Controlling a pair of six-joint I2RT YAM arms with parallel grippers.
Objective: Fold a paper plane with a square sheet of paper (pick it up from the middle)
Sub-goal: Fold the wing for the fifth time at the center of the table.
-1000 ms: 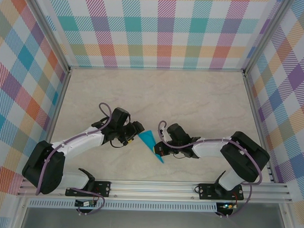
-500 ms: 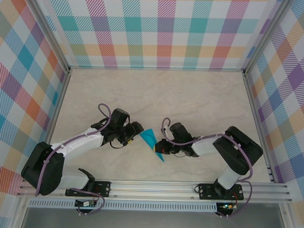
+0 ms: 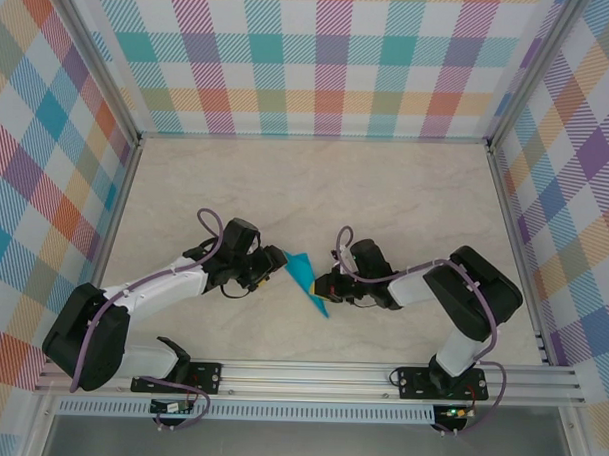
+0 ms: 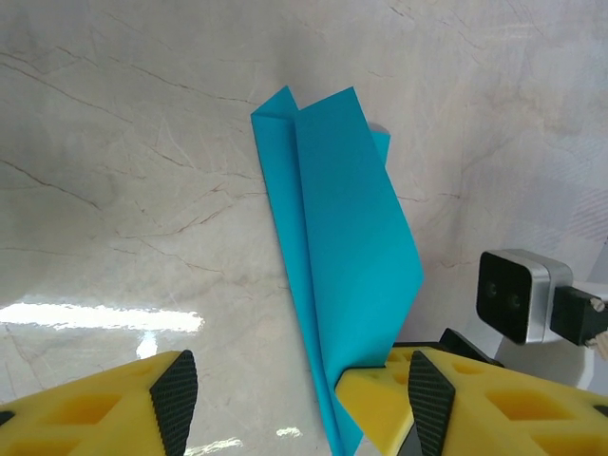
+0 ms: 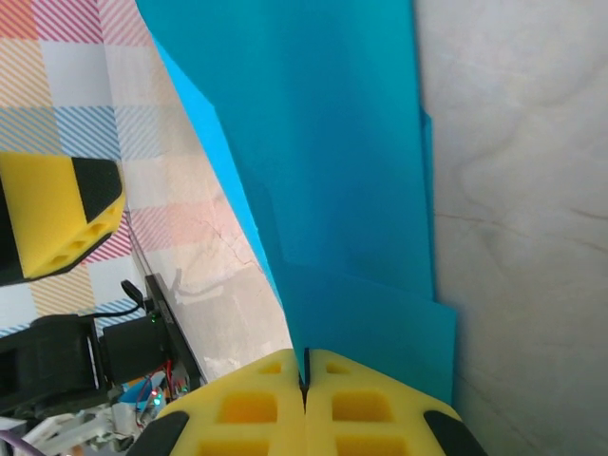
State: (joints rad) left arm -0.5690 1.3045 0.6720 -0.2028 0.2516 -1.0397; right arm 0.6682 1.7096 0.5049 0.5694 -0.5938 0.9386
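The teal-blue sheet of paper (image 3: pixel 305 278), folded into a long pointed wedge, stands between my two grippers near the table's front middle. My right gripper (image 3: pixel 322 286) is shut on its lower edge; in the right wrist view the yellow jaws (image 5: pixel 305 375) pinch the paper (image 5: pixel 323 171), which rises up and away from them. My left gripper (image 3: pixel 271 262) is open at the paper's wide end. In the left wrist view the paper (image 4: pixel 332 247) runs between the fingers of this gripper (image 4: pixel 299 408).
The marble tabletop (image 3: pixel 385 201) is walled by checked panels on three sides. An aluminium rail (image 3: pixel 309 373) with both arm bases runs along the near edge. The right wrist camera (image 4: pixel 518 294) sits close beside my left gripper.
The right gripper has shifted a little toward the back with the paper, its forearm swinging round. The paper's tip has moved away from the front rail. The left gripper has barely moved.
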